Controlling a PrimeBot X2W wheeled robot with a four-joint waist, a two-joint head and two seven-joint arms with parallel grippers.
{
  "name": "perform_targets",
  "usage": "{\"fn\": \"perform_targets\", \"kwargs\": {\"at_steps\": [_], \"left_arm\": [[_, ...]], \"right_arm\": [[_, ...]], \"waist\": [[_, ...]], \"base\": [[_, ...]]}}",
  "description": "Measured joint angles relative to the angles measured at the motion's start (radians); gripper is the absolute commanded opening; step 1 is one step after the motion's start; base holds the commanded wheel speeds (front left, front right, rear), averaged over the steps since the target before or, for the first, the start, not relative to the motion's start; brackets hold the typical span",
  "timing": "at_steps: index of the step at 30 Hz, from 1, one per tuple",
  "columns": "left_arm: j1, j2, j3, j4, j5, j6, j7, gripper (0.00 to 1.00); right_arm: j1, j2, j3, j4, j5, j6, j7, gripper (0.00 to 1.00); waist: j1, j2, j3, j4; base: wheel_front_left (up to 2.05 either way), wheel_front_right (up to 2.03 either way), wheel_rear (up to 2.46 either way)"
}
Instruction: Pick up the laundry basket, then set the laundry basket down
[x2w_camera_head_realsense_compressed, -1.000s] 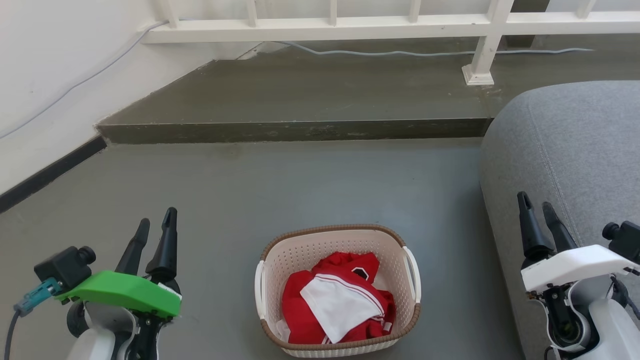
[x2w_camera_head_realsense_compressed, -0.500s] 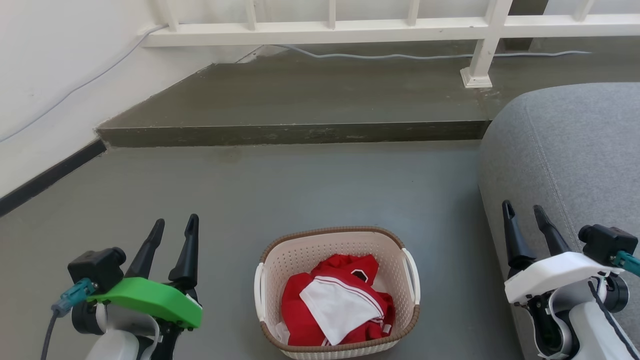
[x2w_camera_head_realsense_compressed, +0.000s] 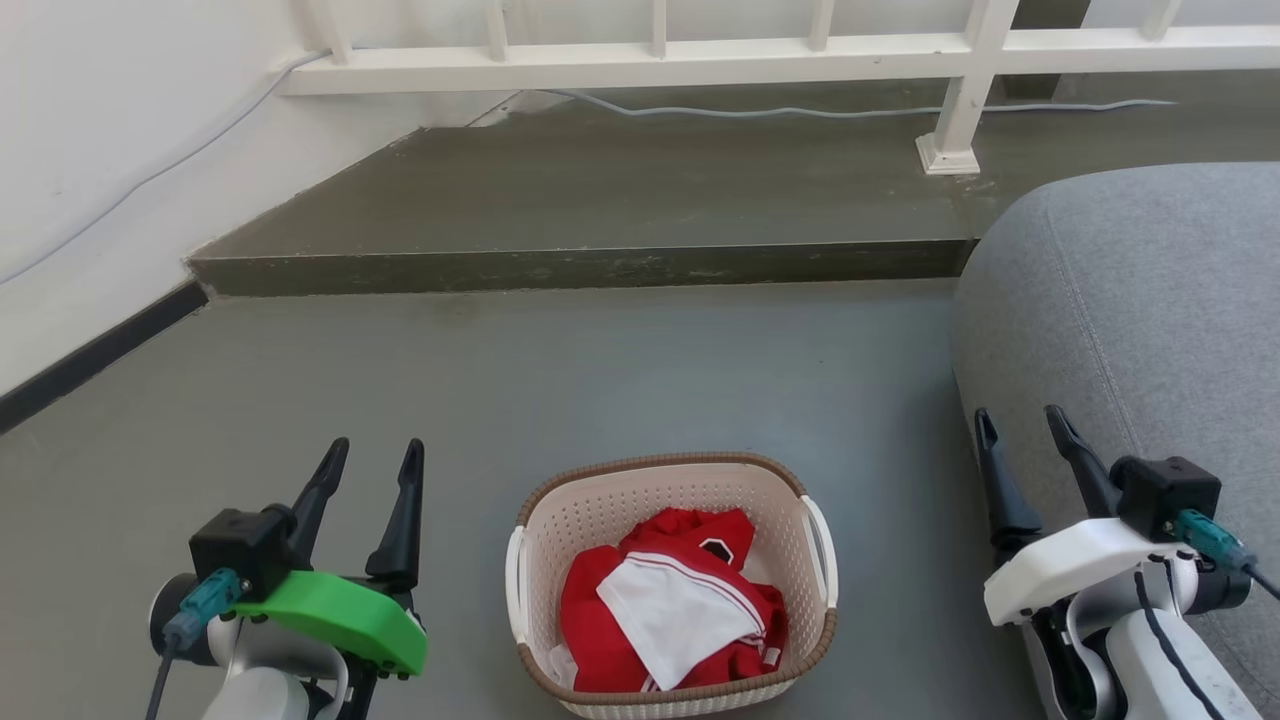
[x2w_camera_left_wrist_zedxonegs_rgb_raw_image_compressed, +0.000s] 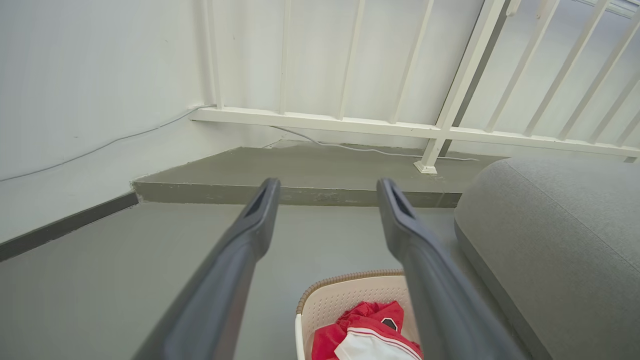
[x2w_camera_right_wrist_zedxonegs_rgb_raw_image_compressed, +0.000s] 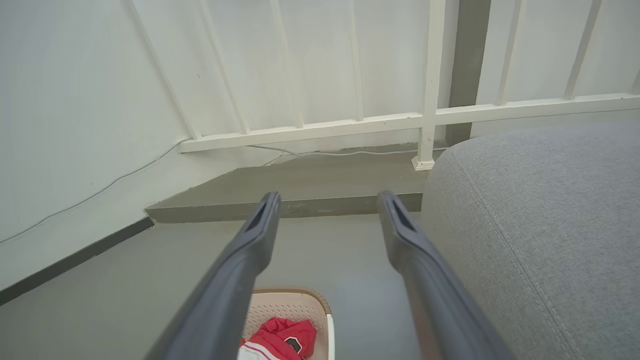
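We count one laundry basket (x2w_camera_head_realsense_compressed: 610, 512) standing on the grey floor (x2w_camera_head_realsense_compressed: 600, 380) at the lower middle of the head view. It has two white handles, a left-hand handle (x2w_camera_head_realsense_compressed: 515, 585) and a right-hand handle (x2w_camera_head_realsense_compressed: 826, 555), and one heap of red and white clothing (x2w_camera_head_realsense_compressed: 675, 610) inside. There are two grippers, each with two dark fingers: the left gripper (x2w_camera_head_realsense_compressed: 377, 447) at the lower left of the frame and the right gripper (x2w_camera_head_realsense_compressed: 1018, 414) at the lower right. The basket sits between them, apart from both, with bare floor on either side. Around it we see one grey upholstered seat (x2w_camera_head_realsense_compressed: 1150, 320) on the right side, one raised step (x2w_camera_head_realsense_compressed: 580, 265) across the middle, one white railing (x2w_camera_head_realsense_compressed: 650, 50) along the top and one pale cable (x2w_camera_head_realsense_compressed: 800, 108) lying on the step. In the left wrist view the fingers (x2w_camera_left_wrist_zedxonegs_rgb_raw_image_compressed: 252, 225) stand well apart, floor and step showing between the tips, and the basket (x2w_camera_left_wrist_zedxonegs_rgb_raw_image_compressed: 345, 300) is at the bottom edge. In the right wrist view the fingers (x2w_camera_right_wrist_zedxonegs_rgb_raw_image_compressed: 257, 225) are spread just as widely above the basket (x2w_camera_right_wrist_zedxonegs_rgb_raw_image_compressed: 295, 302). Both claws gape, holding nothing and touching nothing
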Motion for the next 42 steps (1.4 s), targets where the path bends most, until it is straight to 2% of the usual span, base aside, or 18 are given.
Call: {"fn": "perform_targets", "kwargs": {"at_steps": [12, 42], "left_arm": [[-0.007, 0.002, -0.020, 0.020, 0.114, 0.042, -0.043, 1.00], [-0.043, 0.002, -0.012, 0.060, 0.122, 0.044, -0.045, 1.00]], "right_arm": [[-0.001, -0.004, 0.019, 0.003, -0.170, -0.025, -0.046, 1.00], [-0.021, 0.022, -0.002, 0.002, -0.175, -0.019, -0.048, 1.00]], "waist": [[0.0000, 0.0000, 0.008, -0.006], [0.0000, 0.0000, 0.023, -0.006]], "base": [[0.00, 0.00, 0.00], [0.00, 0.00, 0.00]]}}
